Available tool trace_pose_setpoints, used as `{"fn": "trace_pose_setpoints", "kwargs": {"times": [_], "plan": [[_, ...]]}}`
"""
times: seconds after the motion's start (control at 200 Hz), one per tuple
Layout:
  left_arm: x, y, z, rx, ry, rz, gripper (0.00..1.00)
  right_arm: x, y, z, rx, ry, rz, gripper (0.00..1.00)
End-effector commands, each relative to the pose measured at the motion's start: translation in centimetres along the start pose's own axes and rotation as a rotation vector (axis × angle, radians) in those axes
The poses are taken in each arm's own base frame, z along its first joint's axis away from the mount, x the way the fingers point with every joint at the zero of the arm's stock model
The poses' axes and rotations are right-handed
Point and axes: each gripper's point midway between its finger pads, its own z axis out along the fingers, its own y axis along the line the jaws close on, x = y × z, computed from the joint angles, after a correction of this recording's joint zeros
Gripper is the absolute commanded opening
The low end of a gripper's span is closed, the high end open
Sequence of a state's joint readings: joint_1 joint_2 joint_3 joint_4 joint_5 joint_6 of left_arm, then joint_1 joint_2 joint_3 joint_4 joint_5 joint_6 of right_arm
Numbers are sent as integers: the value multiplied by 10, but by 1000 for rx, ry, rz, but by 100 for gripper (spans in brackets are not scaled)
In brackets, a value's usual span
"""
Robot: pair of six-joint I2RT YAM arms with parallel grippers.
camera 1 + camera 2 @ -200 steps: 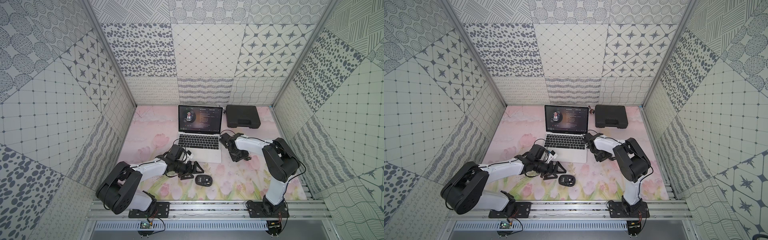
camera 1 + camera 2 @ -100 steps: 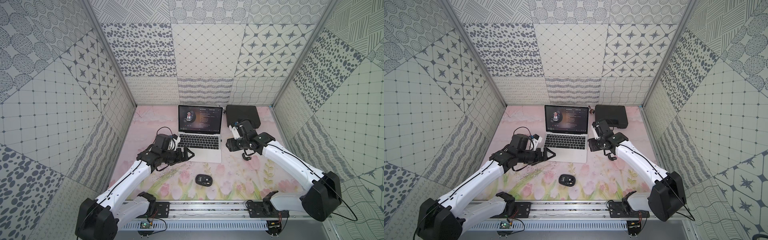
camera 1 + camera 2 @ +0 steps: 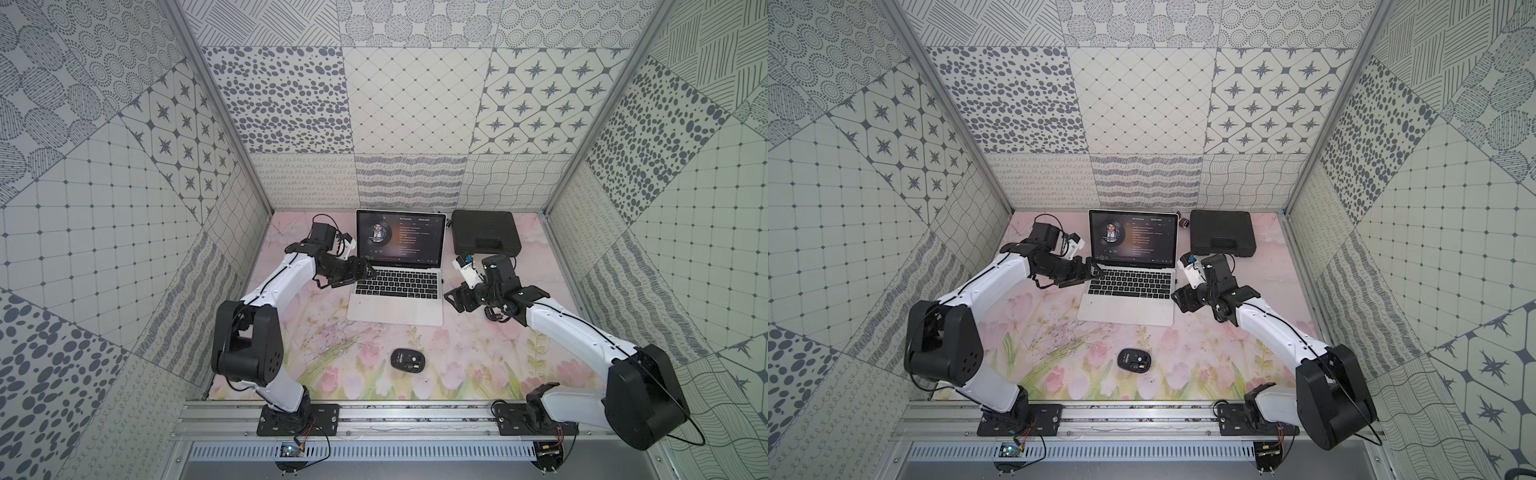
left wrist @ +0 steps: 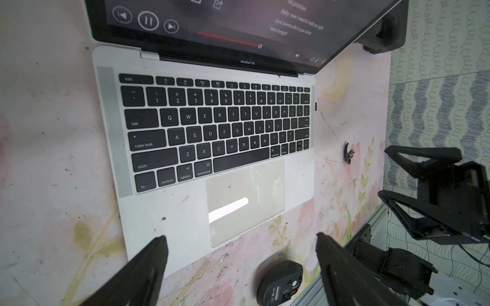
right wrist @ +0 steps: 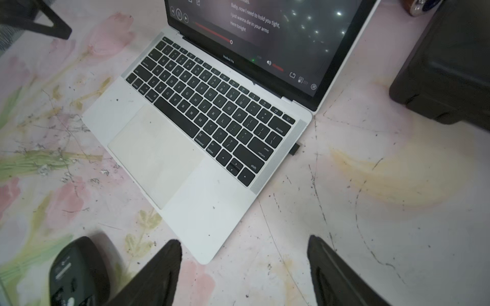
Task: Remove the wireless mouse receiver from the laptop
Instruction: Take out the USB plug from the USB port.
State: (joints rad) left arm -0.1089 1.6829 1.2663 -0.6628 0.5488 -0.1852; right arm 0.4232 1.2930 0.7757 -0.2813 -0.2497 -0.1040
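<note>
Receiver (image 5: pixel 294 149), a tiny black stub, sits plugged into the right edge of the laptop (image 5: pixel 212 206), just ahead of the right gripper (image 5: pixel 245 246), with nothing touching it. That gripper's jaws stand wide apart and empty, beside the laptop's right side. Across the keyboard, the left gripper (image 4: pixel 241 239) hangs at the laptop's left edge, its jaws likewise wide, holding nothing. Back and inward of the right gripper lies the mouse (image 3: pixel 407 359). Ahead and outward of it is the black toolbox (image 3: pixel 485 232).

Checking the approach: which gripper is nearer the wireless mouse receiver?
Right: right gripper sits just beside the wireless mouse receiver; left gripper is at the laptop's opposite edge.
</note>
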Motion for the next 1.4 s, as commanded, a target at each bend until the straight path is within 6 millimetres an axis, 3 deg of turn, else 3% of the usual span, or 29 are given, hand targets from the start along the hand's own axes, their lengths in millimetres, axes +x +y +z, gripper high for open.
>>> {"fn": "trace_pose_setpoints", "kwargs": {"times": [0.0,0.19,0.465,0.685,0.88,0.985,1.08,1.396], "plan": [[18,21,23,83,160,65,91,-21,-20,1,79,-81,-205,81],[12,53,42,32,189,19,87,-9,-48,13,137,3,-228,78],[8,84,55,-49,224,27,82,4,-63,31,153,83,-348,71],[1,96,58,-81,225,34,76,9,-45,40,-11,78,-509,68],[3,106,64,-112,247,38,68,-14,-59,30,-78,-54,-526,66],[5,115,67,-145,276,30,60,-19,-61,35,-104,-65,-571,65],[7,121,69,-168,292,29,53,-15,-58,42,-157,-47,-606,65],[19,136,75,-257,357,57,42,1,-57,71,-235,6,-712,69]]}}
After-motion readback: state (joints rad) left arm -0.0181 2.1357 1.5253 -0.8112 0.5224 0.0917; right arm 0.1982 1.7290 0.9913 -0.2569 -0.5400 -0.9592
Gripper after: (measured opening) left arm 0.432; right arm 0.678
